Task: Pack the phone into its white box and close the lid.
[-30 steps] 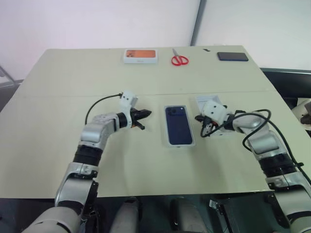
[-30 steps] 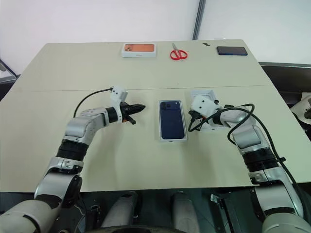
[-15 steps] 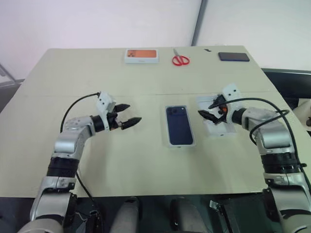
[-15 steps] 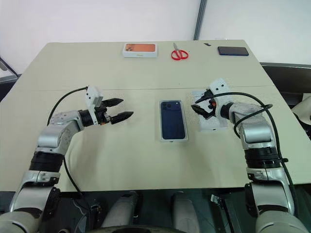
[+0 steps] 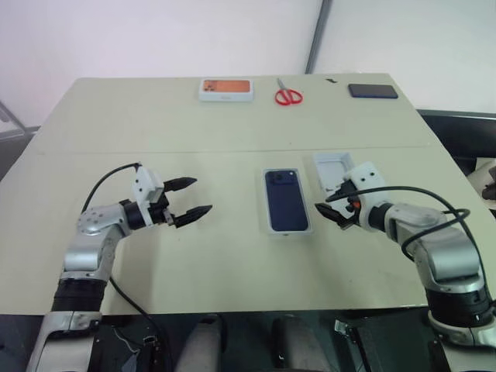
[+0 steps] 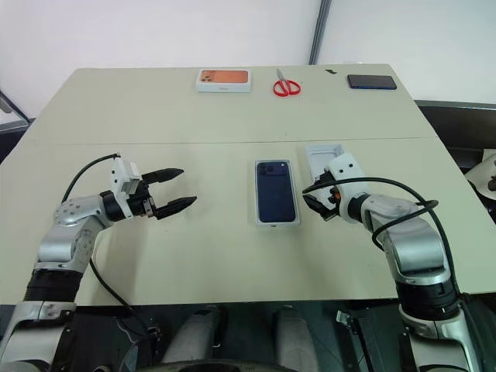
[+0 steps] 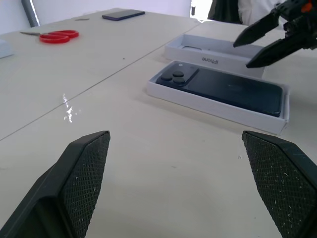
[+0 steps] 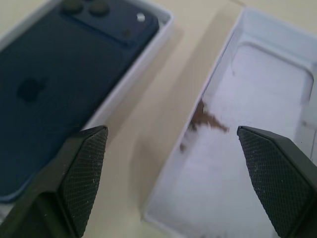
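The dark blue phone (image 5: 286, 199) lies back up inside the white box (image 7: 208, 103) at the table's middle, camera cluster at the far end. The lid (image 5: 332, 168) rests open side up just right of the box, white inside. My left gripper (image 5: 198, 196) hangs open well to the left of the box, pointing toward it, with nothing between its fingers (image 7: 84, 168). My right gripper (image 5: 330, 208) is open over the gap between the box and the lid's near end. It holds nothing.
Along the far edge lie a white box with an orange picture (image 5: 225, 89), red scissors (image 5: 287, 95) and a black phone (image 5: 373, 91). A seam crosses the tan table (image 5: 232, 256) behind the box.
Both grippers went from shut to open. The left arm drew back and to the left, away from the box. The right gripper pulled back from over the lid to its near end.
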